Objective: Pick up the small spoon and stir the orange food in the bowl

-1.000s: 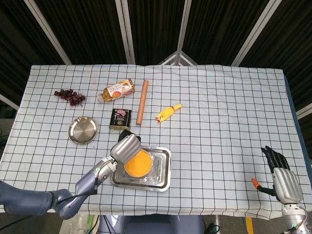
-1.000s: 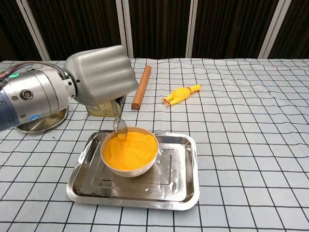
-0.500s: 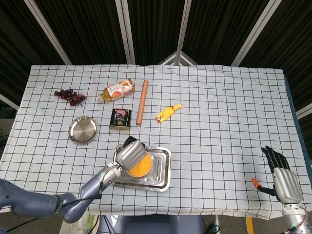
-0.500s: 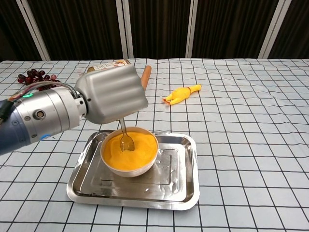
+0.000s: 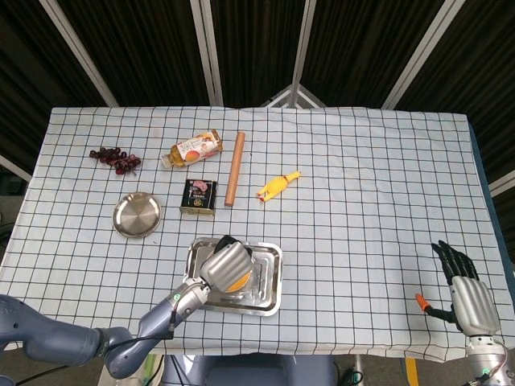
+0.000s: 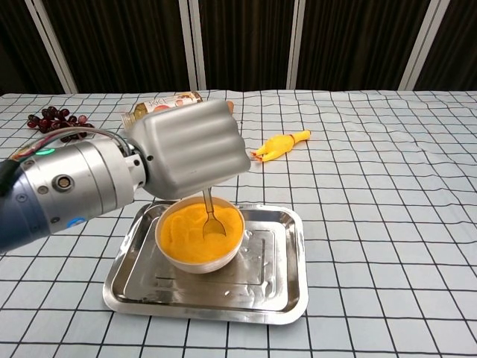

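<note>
My left hand (image 6: pixel 190 149) hangs over the white bowl (image 6: pixel 198 261) and holds the small metal spoon (image 6: pixel 211 218) upright. The spoon's tip dips into the orange food (image 6: pixel 186 230) on the bowl's right side. In the head view the left hand (image 5: pixel 228 263) covers most of the bowl, and only a sliver of orange food (image 5: pixel 238 281) shows. The bowl stands in a steel tray (image 6: pixel 274 287). My right hand (image 5: pixel 467 291) rests far off at the table's front right corner, fingers spread, holding nothing.
Behind the tray lie a wooden rolling pin (image 5: pixel 235 167), a dark tin (image 5: pixel 199 196), a bottle on its side (image 5: pixel 191 148), a yellow rubber chicken (image 5: pixel 276 186), a small steel plate (image 5: pixel 136 215) and grapes (image 5: pixel 116 158). The orange tip is my right hand's own thumb.
My left hand has carried the spoon rightward across the bowl, from its left rim into the food on the right side. The right hand has stayed still.
</note>
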`<state>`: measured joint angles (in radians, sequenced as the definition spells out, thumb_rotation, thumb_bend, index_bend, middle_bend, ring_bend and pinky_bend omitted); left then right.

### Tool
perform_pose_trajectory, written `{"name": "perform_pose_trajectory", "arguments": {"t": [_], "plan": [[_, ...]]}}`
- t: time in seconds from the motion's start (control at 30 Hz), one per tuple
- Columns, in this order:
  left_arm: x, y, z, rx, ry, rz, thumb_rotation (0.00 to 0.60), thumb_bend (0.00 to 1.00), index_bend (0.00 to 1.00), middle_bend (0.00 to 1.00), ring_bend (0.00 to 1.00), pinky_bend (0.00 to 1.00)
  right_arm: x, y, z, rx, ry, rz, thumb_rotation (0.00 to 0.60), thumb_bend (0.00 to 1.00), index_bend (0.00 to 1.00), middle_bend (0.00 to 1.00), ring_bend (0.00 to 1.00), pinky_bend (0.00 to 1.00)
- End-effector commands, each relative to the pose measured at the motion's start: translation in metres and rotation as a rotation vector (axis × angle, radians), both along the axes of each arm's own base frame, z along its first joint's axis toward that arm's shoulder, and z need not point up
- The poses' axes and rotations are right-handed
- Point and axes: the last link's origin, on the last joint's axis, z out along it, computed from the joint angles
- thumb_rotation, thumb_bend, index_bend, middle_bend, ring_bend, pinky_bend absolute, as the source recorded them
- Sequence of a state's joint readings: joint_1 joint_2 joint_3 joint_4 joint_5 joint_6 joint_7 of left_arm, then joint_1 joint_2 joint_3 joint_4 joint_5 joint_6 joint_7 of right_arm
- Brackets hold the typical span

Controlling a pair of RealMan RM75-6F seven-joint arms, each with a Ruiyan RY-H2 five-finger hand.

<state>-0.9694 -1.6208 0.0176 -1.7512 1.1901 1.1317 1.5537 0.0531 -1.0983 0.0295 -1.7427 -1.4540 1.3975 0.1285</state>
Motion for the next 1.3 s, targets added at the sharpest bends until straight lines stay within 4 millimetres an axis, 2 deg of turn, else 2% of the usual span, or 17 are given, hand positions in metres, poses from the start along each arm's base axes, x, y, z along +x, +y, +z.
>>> {"name": "perform_pose_trajectory", "arguments": {"t": [0.03, 0.7, 0.97, 1.13, 1.3], "plan": [[0.0, -0.001, 0.003, 0.0, -0.001, -0.001, 0.6, 0.75, 0.77, 1.0, 1.0, 1.0, 0.0, 0.0, 0.0, 0.001, 0.001, 0.0, 0.6, 0.32, 0.0, 0.0, 0.0, 0.0], [-0.015, 0.015, 0.036, 0.063, 0.028, 0.002, 0.6, 0.75, 0.77, 1.0, 1.0, 1.0, 0.0, 0.0, -0.001, 0.007, 0.0, -0.006, 0.6, 0.32, 0.0, 0.0, 0.0, 0.0], [-0.02, 0.016, 0.03, 0.098, 0.067, -0.049, 0.6, 0.75, 0.77, 1.0, 1.0, 1.0, 0.0, 0.001, -0.001, 0.005, 0.001, -0.006, 0.6, 0.32, 0.0, 0.0, 0.0, 0.0], [-0.017, 0.01, 0.022, 0.144, 0.141, -0.253, 0.6, 0.75, 0.77, 1.0, 1.0, 1.0, 0.0, 0.001, -0.001, 0.006, 0.002, -0.006, 0.6, 0.32, 0.0, 0.0, 0.0, 0.0], [-0.014, 0.004, 0.017, 0.153, 0.139, -0.349, 0.6, 0.75, 0.77, 1.0, 1.0, 1.0, 0.0, 0.0, -0.001, 0.006, 0.001, -0.005, 0.6, 0.32, 0.0, 0.0, 0.0, 0.0]]}}
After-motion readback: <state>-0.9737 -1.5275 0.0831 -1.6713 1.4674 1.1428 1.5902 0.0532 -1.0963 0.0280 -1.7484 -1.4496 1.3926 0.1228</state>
